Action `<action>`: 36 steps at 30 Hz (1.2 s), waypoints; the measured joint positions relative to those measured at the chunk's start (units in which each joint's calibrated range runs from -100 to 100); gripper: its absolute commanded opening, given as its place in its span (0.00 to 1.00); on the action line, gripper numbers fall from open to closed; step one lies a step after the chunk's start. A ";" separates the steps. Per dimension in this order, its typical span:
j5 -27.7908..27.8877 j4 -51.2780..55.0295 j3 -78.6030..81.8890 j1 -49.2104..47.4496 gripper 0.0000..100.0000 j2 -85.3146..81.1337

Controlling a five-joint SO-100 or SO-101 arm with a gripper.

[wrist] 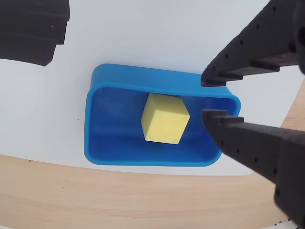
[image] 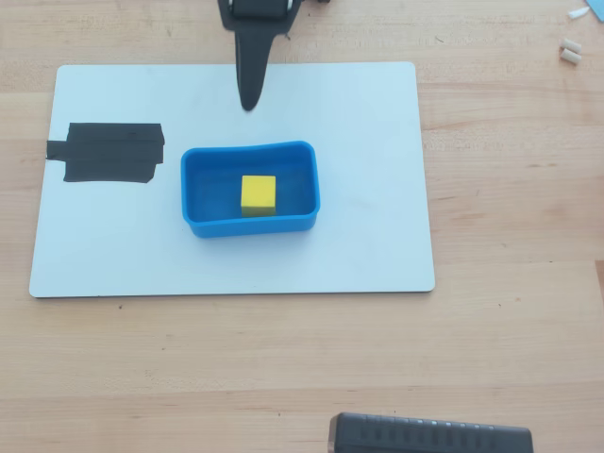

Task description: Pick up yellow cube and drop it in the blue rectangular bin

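The matte yellow cube [wrist: 165, 119] sits inside the blue rectangular bin [wrist: 102, 143], while the gripper [wrist: 209, 98] hangs slightly parted, empty.

White board [image: 359, 236] on wooden table [image: 510, 330], black tape patch [image: 109, 153] at its left edge.

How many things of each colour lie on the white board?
Yellow: 1, the small yellow cube
Blue: 1, the shallow blue plastic bin holding it
Black: 1, the flat black tape patch
Total: 3
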 measured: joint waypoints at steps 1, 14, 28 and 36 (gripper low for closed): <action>-0.05 0.44 1.10 0.00 0.00 -1.78; -1.07 2.39 22.04 -4.05 0.00 -22.64; -1.66 5.57 32.46 -6.04 0.00 -35.95; -1.66 5.57 32.67 -6.04 0.00 -35.95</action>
